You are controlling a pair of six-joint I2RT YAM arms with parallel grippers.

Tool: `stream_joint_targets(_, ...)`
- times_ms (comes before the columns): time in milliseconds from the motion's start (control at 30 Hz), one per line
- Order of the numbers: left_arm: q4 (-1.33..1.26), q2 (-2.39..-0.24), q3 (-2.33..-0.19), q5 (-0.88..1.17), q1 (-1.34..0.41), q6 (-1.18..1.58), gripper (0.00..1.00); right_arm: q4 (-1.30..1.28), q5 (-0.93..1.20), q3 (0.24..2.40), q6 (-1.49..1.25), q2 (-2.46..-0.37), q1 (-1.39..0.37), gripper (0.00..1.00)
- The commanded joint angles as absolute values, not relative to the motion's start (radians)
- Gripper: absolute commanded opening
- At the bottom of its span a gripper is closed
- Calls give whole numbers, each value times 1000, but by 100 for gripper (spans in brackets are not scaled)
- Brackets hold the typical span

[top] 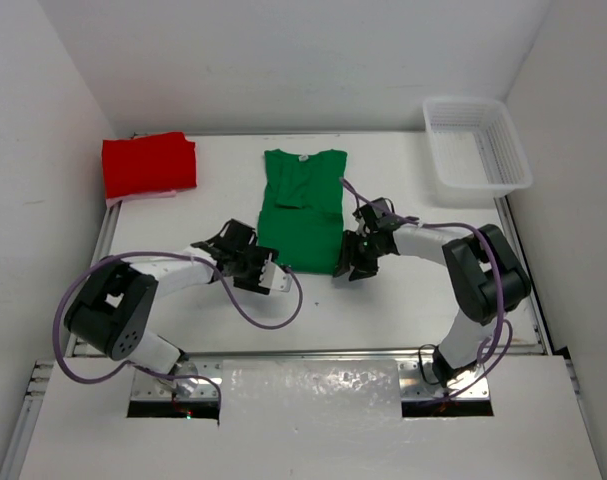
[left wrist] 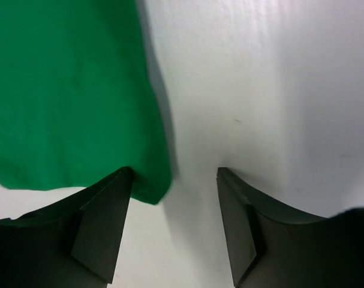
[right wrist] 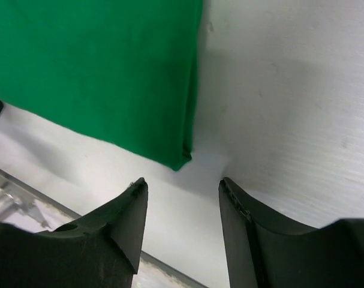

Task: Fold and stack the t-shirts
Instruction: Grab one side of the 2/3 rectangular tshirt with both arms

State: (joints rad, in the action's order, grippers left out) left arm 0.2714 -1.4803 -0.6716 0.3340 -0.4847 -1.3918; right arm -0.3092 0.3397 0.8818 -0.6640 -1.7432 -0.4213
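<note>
Left fingers and right fingers stand open, empty, at the near corners of a green cloth t-shirt on a smooth white desk boxed by white walls.

Overhead view facing down, wrist views close, all sharing green t-shirt

White table, bearing three things directly on its top. Just toward 12 o'clock from centre, a green t-shirt lying flat, sides folded in, collar farthest. At 10 o'clock a folded red t-shirt; at 2 o'clock a white mesh basket.
</note>
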Motion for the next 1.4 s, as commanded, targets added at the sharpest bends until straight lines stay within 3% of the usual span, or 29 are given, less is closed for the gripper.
stream_joint_targets(0,155,-1509,-643,311,-497,-1411,57,-187,382,858,-741,-1730,-426,49)
stream_joint_targets(300,61,-1537,-612,279,-500,-1387,51,-52,390,828,-854,-1761,-425,49)
stream_joint_targets(400,34,-1537,-594,273,-505,-1384,44,-31,380,824,-871,-1787,-423,45)
stream_joint_targets(467,17,-1539,-586,268,-506,-1378,35,-31,373,827,-873,-1802,-423,24)
stream_joint_targets(500,-26,-1537,-584,265,-506,-1367,23,-31,367,827,-880,-1809,-422,18)
stream_joint_targets(533,-32,-1537,-584,264,-506,-1359,17,-19,370,825,-887,-1819,-416,13)
stream_joint_targets(567,-38,-1537,-587,262,-506,-1335,1,-8,374,822,-894,-1822,-414,4)
stream_joint_targets(600,-50,-1534,-588,256,-506,-1321,0,-5,382,807,-909,-1824,-411,0)
stream_joint_targets(833,69,-1462,-591,238,-515,-1276,0,3,382,761,-848,-1740,-408,0)
stream_joint_targets(1067,271,-1316,-583,163,-618,-1146,0,-201,408,709,-701,-1569,-491,0)
stream_joint_targets(1367,804,-978,-652,308,-692,-1101,0,-492,396,635,-652,-1286,-640,0)
